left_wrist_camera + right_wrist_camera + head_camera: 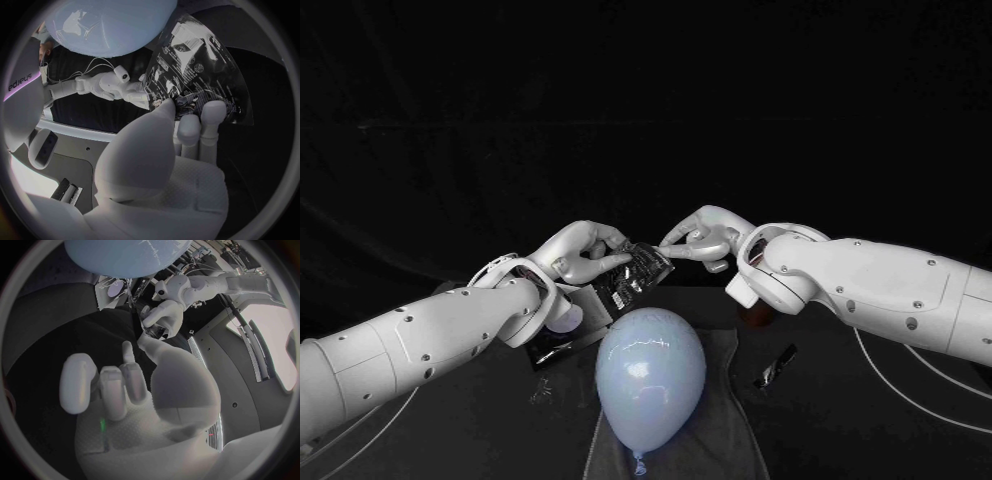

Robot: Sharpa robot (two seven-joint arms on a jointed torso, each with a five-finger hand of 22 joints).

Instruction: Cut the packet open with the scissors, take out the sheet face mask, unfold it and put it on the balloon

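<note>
My left hand [586, 252] holds the dark printed packet [640, 270] up above the table, just behind the balloon. The pale blue balloon [651, 375] lies on a grey cloth [733, 420] at the front middle. My right hand [700, 240] meets the packet from the other side and pinches its upper corner. In the left wrist view my left hand's fingers [212, 117] press on the packet [194, 70], and the right hand [119, 85] touches its edge. The right wrist view shows my right hand [125, 385] reaching toward the left hand [165, 315] and the packet [153, 331]. No mask is visible.
A dark slim object, possibly the scissors [776, 367], lies on the table right of the balloon. Another dark flat item [557, 352] sits left of the balloon under my left wrist. White cables [906, 385] trail over the table at the right.
</note>
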